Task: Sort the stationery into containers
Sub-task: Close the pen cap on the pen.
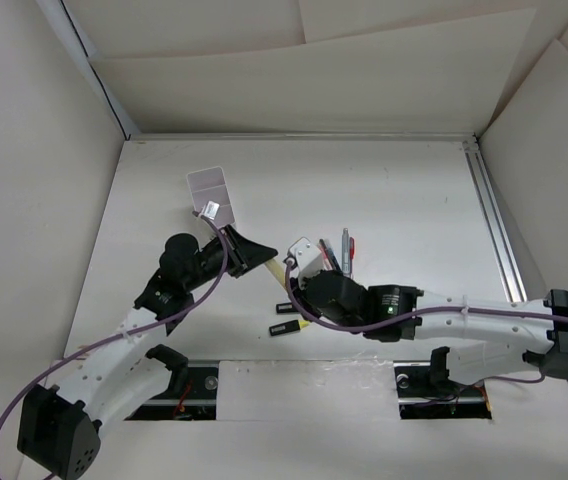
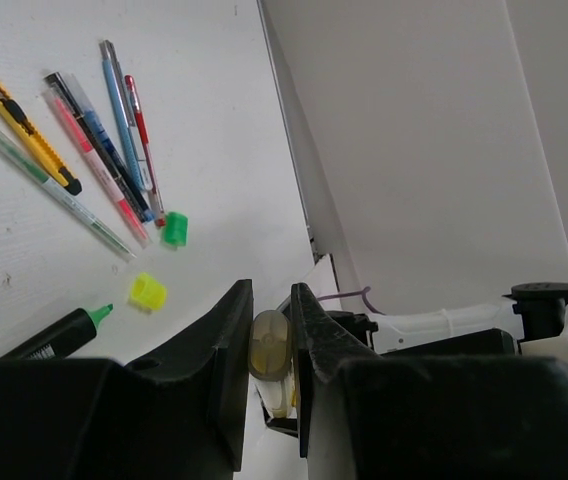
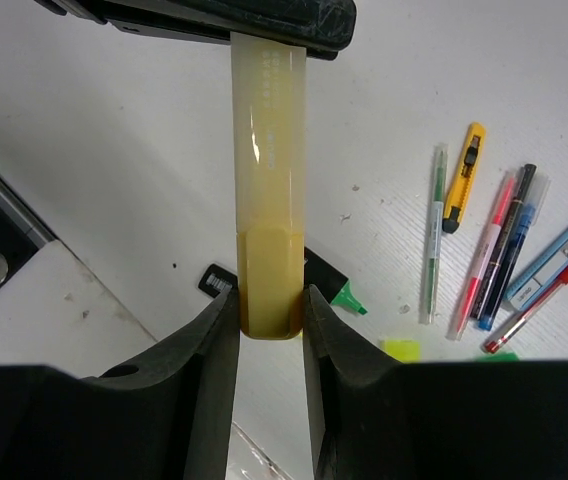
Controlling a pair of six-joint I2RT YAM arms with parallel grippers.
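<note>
Capping or handover, likely: pale yellow marker (image 3: 269, 150) above the counter (image 3: 414, 80), pinched at one end by left claw (image 2: 269, 300), at darker end by right claw (image 3: 269, 300). Next: release one end, then box it.

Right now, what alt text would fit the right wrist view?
A yellow marker is held at both ends: the right gripper pinches its darker near end, the left gripper clamps the far end at the top edge. On the white table to the right lie pens, a yellow cutter and a green-tipped highlighter.
</note>
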